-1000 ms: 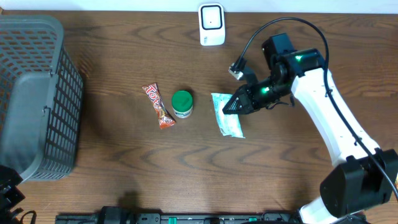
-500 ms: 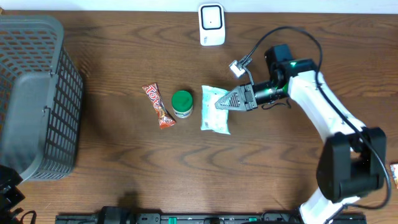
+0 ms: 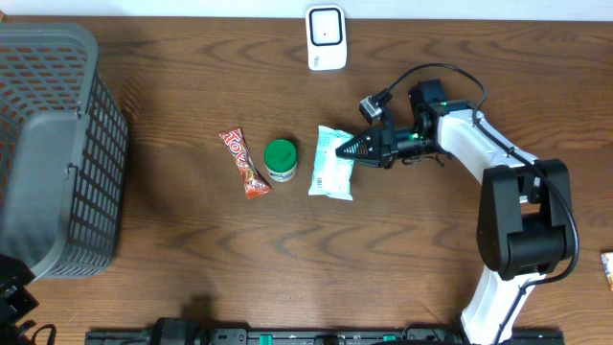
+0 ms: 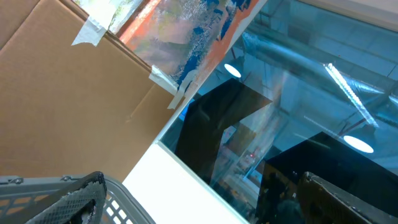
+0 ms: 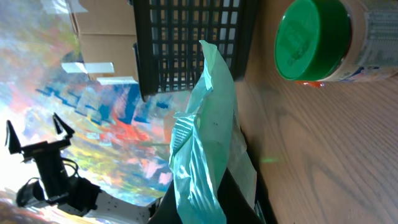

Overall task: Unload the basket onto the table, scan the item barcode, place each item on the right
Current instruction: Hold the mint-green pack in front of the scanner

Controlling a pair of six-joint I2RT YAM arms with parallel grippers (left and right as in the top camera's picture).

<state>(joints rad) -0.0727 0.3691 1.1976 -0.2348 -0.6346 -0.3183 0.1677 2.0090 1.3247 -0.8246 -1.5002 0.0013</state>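
The item, a pale green packet [image 3: 330, 165], hangs just right of the green-lidded jar with my right gripper [image 3: 358, 149] shut on its right edge. In the right wrist view the packet [image 5: 208, 137] stands on edge between the dark fingers [image 5: 242, 199], lifted off the wood. I can make out a barcode on it. The white scanner [image 3: 326, 37] stands at the table's far edge, above and slightly left of the packet. My left gripper [image 4: 202, 186] is open with nothing between its fingers, pointing up over the basket rim.
A green-lidded jar [image 3: 281, 159] and a red candy bar [image 3: 243, 163] lie left of the packet. A large grey basket [image 3: 53, 144] fills the left side. The jar [image 5: 317, 40] sits close beside the packet in the right wrist view.
The right gripper has carried the packet down and to the left, nearer the jar. The left gripper has not moved.
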